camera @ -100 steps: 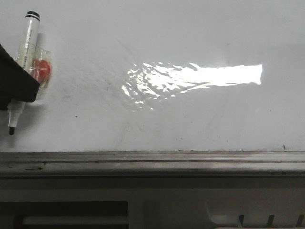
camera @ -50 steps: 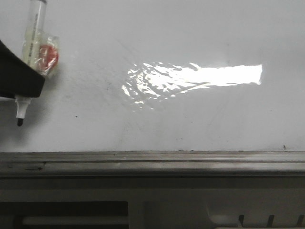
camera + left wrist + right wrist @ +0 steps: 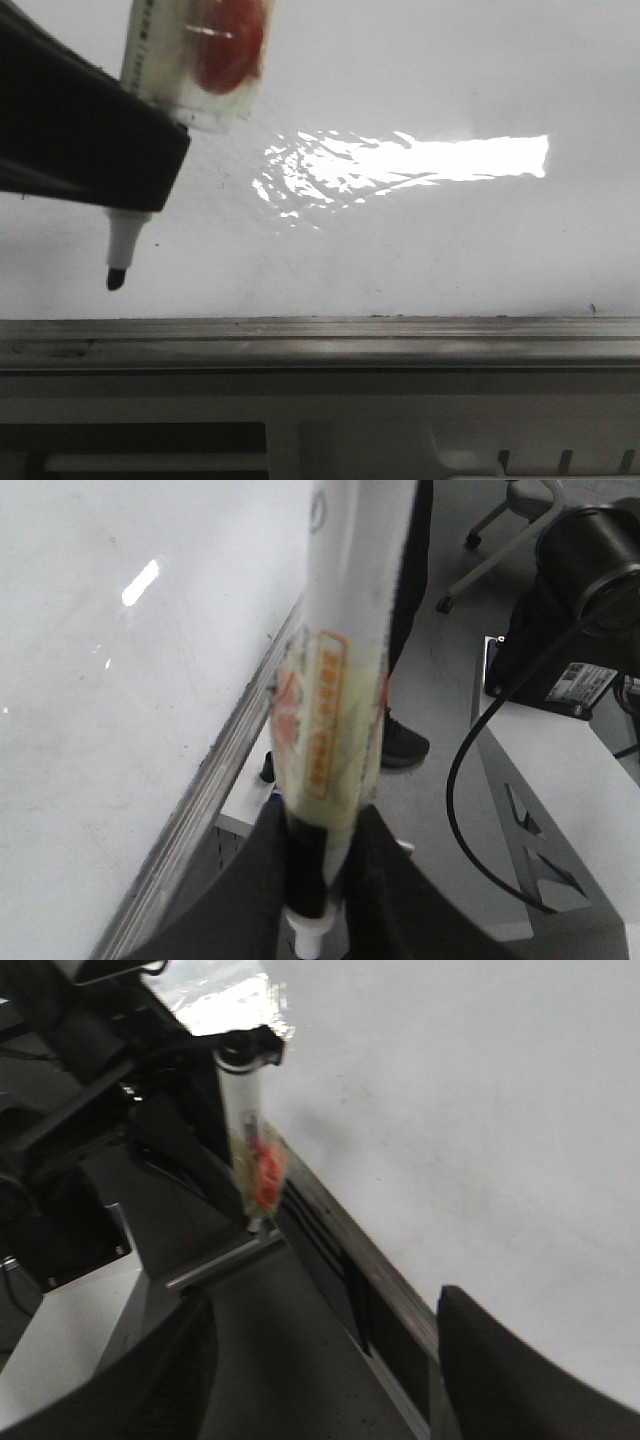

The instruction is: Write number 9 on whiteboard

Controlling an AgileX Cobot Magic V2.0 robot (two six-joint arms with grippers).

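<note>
The whiteboard (image 3: 430, 240) fills the front view, glossy white with faint smudges, and I see no number 9 line on it. My left gripper (image 3: 140, 165) is shut on a marker (image 3: 160, 50) that has a clear wrap with a red label. Its black tip (image 3: 117, 277) points down near the board's lower left, just above the grey ledge (image 3: 320, 335); I cannot tell whether it touches. In the left wrist view the fingers (image 3: 250, 880) clamp the marker (image 3: 335, 680) beside the board (image 3: 100, 680). My right gripper (image 3: 325, 1360) is open and empty by the board's edge (image 3: 480, 1090); the marker (image 3: 250, 1130) shows in the distance.
A bright glare patch (image 3: 420, 160) lies across the board's middle, and small dark specks (image 3: 160, 243) dot it. Below the ledge is grey framework (image 3: 350, 440). Beyond the board's edge are a black cable (image 3: 470, 780), a white table (image 3: 570, 770) and a chair base (image 3: 500, 520).
My left gripper has carried the marker to the right and closer to the camera. The tip has moved right along the board's lower left. The board shows no new line.
</note>
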